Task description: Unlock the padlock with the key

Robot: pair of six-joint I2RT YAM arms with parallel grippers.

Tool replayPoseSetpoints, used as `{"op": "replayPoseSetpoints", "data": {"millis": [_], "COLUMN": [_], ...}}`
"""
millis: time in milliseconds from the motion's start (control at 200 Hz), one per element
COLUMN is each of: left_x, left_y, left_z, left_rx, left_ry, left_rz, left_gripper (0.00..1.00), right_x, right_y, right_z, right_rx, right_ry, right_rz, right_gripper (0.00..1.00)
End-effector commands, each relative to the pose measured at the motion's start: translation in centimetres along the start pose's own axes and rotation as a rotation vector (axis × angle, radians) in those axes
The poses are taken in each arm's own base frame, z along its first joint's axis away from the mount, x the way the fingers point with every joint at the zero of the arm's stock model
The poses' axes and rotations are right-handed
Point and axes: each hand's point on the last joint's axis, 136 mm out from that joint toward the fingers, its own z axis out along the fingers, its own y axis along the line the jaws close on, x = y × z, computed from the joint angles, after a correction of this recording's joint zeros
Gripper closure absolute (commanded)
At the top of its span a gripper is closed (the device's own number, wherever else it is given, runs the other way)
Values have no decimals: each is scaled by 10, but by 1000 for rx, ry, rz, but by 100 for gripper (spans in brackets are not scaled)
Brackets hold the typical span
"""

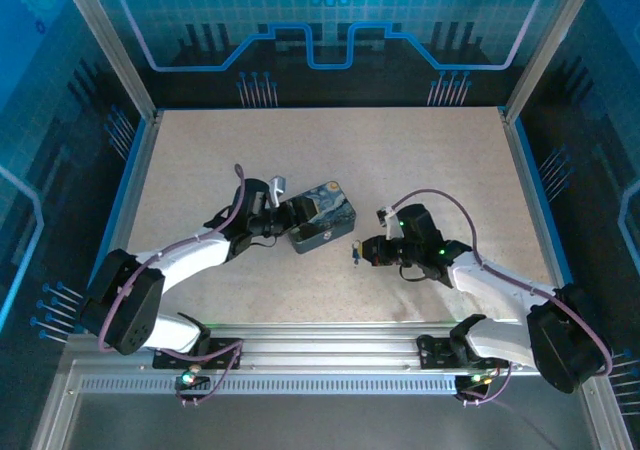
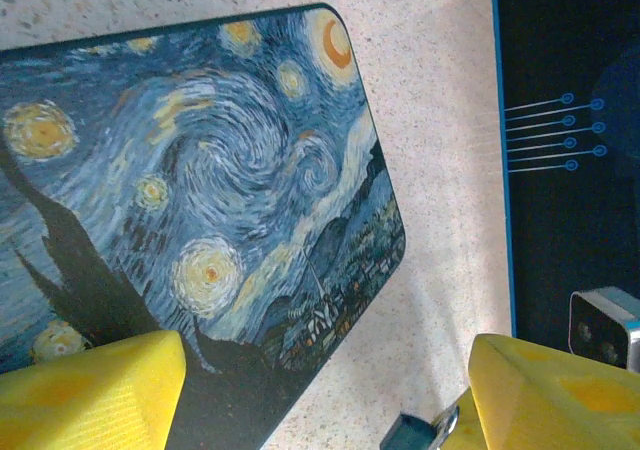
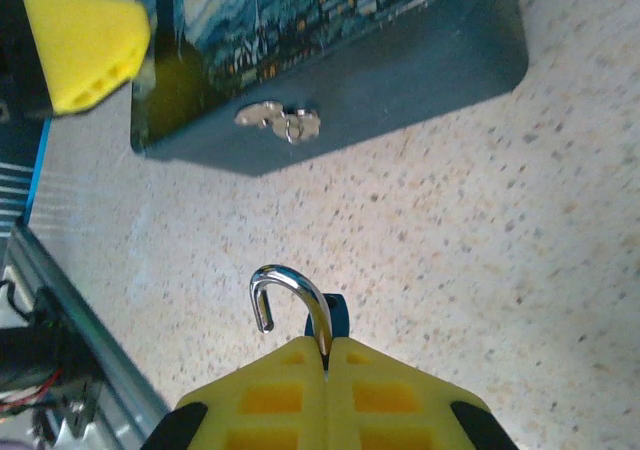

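My right gripper (image 3: 327,348) is shut on the padlock (image 3: 292,292). Its silvery shackle stands swung open beyond the yellow fingertips, its free end hanging loose, with a bit of the dark blue body behind it. From above, that gripper (image 1: 360,253) hovers low over the table, just right of the blue swirly tin (image 1: 322,215). My left gripper (image 1: 285,213) is open at the tin's left end, one finger (image 2: 90,390) over the lid and the other (image 2: 550,390) off to the side. A small dark blue piece with a silvery end (image 2: 422,432) shows by that finger; it is the padlock in my right gripper.
The tin's silvery front clasp (image 3: 280,122) faces my right gripper. A metal rail (image 1: 320,355) runs along the near table edge by the arm bases. Blue-lit walls enclose the table (image 1: 330,140), with open speckled surface behind and to the right of the tin.
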Motion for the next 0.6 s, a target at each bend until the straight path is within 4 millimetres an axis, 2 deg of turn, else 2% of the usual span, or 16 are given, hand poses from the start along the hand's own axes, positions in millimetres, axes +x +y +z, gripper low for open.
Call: {"op": "replayPoseSetpoints", "data": {"millis": [0,115,275,460,595], "left_x": [3,1,1,0,3], "left_y": [3,-4,-6,-1,5], "left_z": [-10,-22,-41,-61,-68], "left_rx": [-41,-24,-22,-47,-63], "left_ry": [27,2,-32,-72,-75], "left_rz": [32,48,55,67,63], "left_gripper": [22,20,10,5,3], "right_x": [25,35,40,42,46], "right_y": [-1,-1,0,-4,-9], "right_z": [5,14,25,33,38], "right_rx": [-51,-94,-126,-119,-107], "right_ry": [111,153,190,200,218], "right_rz": [10,39,60,83,110], "right_gripper": [94,94,94,93,93]}}
